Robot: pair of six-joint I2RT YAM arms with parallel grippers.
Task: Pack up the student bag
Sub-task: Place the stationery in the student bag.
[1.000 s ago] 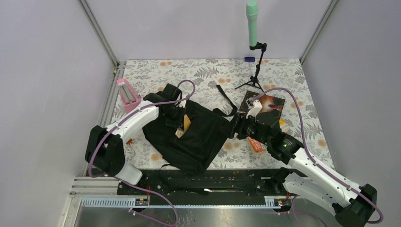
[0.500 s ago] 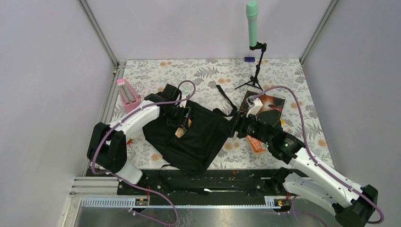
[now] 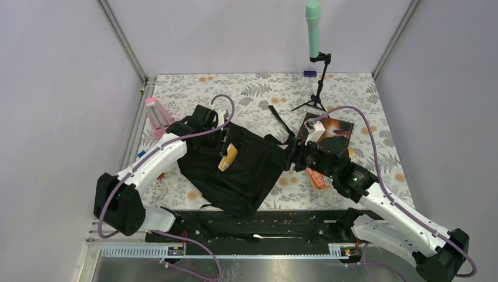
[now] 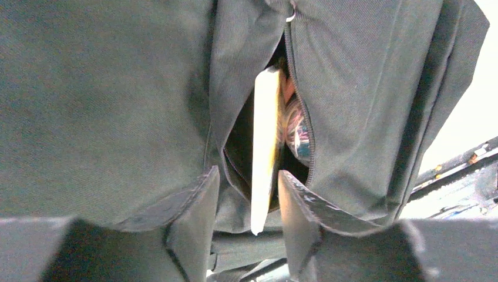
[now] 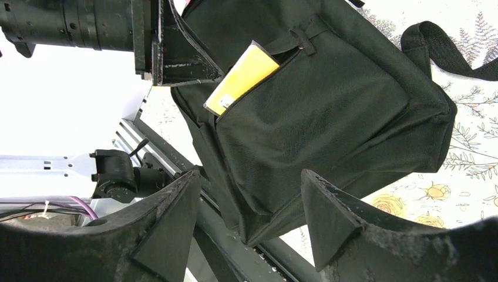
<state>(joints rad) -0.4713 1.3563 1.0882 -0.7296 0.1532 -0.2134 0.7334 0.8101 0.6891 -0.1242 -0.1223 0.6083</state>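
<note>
— What do the arms look like?
— Left arm (image 3: 154, 164), right arm (image 3: 393, 218): white shells, black joints, chunky black elbows (lower corners of the top view).
— Cables?
— A purple cable (image 3: 346, 108) loops along each.
— Fingers (image 5: 170, 229)?
— Black wedges with scuffed, dusty edges.

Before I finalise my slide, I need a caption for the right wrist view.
Open right gripper faces the student bag, a flat yellow item sticking out of its zip pocket.

Soft black student bag (image 3: 246, 170) lies slumped flat, front zip pocket gaping open.
</note>
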